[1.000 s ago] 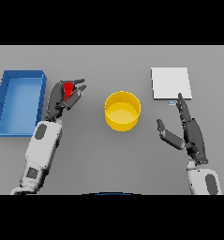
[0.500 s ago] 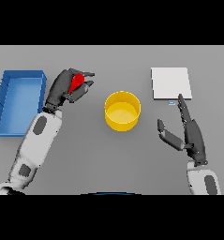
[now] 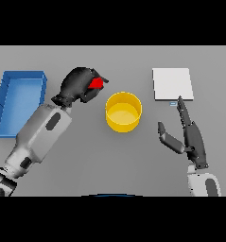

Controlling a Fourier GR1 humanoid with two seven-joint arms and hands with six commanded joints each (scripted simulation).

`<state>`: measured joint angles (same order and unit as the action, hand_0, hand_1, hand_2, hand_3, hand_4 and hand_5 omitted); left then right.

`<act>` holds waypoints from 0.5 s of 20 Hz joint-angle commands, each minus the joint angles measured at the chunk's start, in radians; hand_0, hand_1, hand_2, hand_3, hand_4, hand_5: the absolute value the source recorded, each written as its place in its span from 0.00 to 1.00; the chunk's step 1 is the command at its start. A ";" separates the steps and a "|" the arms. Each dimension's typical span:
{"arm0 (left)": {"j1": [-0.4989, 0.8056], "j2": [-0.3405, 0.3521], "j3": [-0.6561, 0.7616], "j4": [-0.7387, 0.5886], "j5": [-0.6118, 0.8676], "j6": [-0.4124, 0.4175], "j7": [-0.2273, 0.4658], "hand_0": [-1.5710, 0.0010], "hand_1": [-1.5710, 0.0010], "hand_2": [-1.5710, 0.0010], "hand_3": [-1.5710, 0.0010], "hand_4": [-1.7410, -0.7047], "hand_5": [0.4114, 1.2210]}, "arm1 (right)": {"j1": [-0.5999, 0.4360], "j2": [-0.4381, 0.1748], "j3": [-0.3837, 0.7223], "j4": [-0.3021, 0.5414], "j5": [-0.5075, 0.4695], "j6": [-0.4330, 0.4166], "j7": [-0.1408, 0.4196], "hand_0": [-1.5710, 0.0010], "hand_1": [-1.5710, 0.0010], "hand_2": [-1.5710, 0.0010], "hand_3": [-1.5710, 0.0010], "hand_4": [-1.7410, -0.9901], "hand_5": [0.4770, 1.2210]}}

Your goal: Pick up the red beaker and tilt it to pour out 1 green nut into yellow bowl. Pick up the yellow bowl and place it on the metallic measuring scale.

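Note:
My left hand is curled round the red beaker, held above the table just left of the yellow bowl. Only a small red part of the beaker shows past the fingers, pointing toward the bowl. I cannot see the green nut. The bowl stands upright in the middle of the table. The metallic measuring scale lies flat at the back right. My right hand hovers open in front of the scale, right of the bowl, with straight fingers and nothing in it.
A blue tray with raised walls lies at the far left, beside my left forearm. Grey table surface surrounds the bowl and scale.
My left hand has lifted the red beaker and carried it right, closer to the yellow bowl. The right hand has stayed in place.

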<state>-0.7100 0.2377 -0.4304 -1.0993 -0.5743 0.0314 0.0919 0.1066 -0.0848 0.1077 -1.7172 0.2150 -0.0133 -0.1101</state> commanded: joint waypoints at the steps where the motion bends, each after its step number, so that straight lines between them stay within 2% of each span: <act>1: -0.031 0.017 -0.037 0.023 -0.048 -0.009 0.003 0.00 0.00 0.00 0.00 0.00 0.89 | -0.009 -0.003 -0.003 0.001 -0.001 0.000 0.011 1.00 1.00 1.00 1.00 0.63 0.33; 2: -0.057 0.017 -0.069 0.055 -0.081 -0.015 0.001 0.00 0.00 0.00 0.00 0.00 0.91 | 0.001 -0.006 -0.004 -0.001 -0.007 0.005 -0.003 1.00 1.00 1.00 1.00 0.63 0.33; 6: -0.172 0.044 -0.185 0.122 -0.188 -0.087 -0.019 0.00 0.00 0.00 0.00 0.00 0.96 | -0.010 0.005 0.000 0.005 -0.006 0.004 0.007 1.00 1.00 1.00 1.00 0.63 0.32; 7: -0.207 0.044 -0.210 0.147 -0.206 -0.112 -0.029 0.00 0.00 0.00 0.00 0.05 0.97 | -0.007 0.007 0.004 0.008 -0.002 0.002 -0.013 1.00 1.00 1.00 1.00 0.64 0.32; 9: -0.258 0.044 -0.273 0.193 -0.254 -0.147 -0.049 0.00 0.00 0.00 0.00 0.12 0.98 | -0.014 0.016 0.002 0.012 -0.002 -0.006 -0.002 1.00 1.00 1.00 1.00 0.64 0.30; 10: -0.291 0.043 -0.306 0.216 -0.277 -0.182 -0.050 0.00 0.00 0.00 0.00 0.10 0.99 | -0.022 0.014 -0.008 0.017 -0.001 -0.016 0.003 1.00 1.00 1.00 1.00 0.65 0.28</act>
<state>-1.0013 0.2805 -0.7358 -0.8837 -0.8499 -0.1504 0.0417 0.0838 -0.0714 0.0990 -1.7008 0.2143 -0.0303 -0.1055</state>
